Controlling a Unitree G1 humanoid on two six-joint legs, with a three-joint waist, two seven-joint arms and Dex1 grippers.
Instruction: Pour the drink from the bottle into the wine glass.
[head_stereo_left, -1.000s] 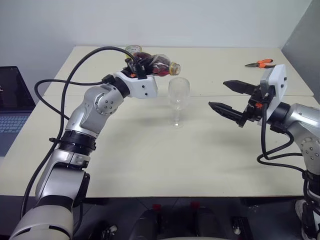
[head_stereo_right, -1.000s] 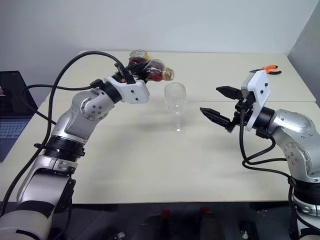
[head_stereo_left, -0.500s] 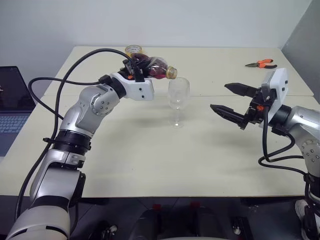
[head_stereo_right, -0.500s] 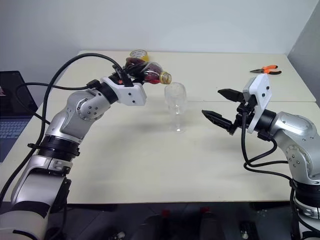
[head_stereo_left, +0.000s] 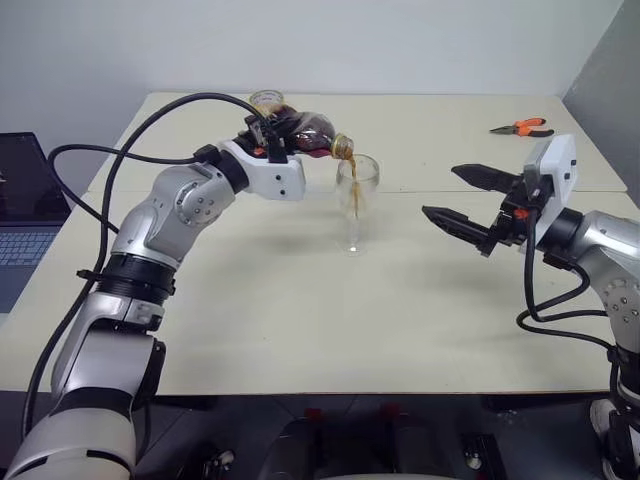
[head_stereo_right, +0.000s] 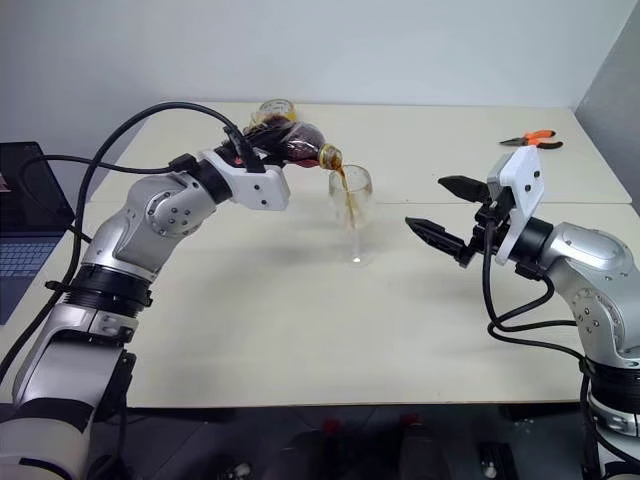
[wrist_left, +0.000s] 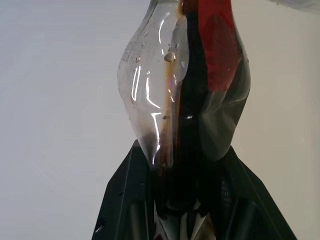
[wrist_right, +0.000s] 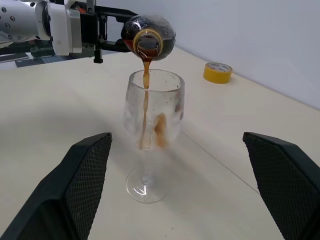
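My left gripper (head_stereo_left: 283, 130) is shut on the bottle (head_stereo_left: 312, 133), a clear squat one with a red label (wrist_left: 216, 60), held tipped on its side above the table. Its open mouth (wrist_right: 148, 44) sits just over the rim of the wine glass (head_stereo_left: 356, 195). A thin stream of the dark brown drink (wrist_right: 145, 97) runs from the mouth into the bowl and splashes there. The glass stands upright on the cream table (head_stereo_left: 300, 310). To the right of the glass, my right gripper (head_stereo_left: 440, 190) hangs open and empty, pointing at it.
A yellow tape roll (wrist_right: 217, 72) lies on the table behind the bottle. Orange-handled pliers (head_stereo_left: 520, 127) rest at the far right corner. A laptop (head_stereo_left: 20, 215) sits off the table's left side. A grey panel (head_stereo_left: 605, 90) stands at the right.
The left gripper has rolled the bottle further over, dipping its mouth to the glass rim, and the drink now streams into the glass, which was empty before. The right gripper has stayed put.
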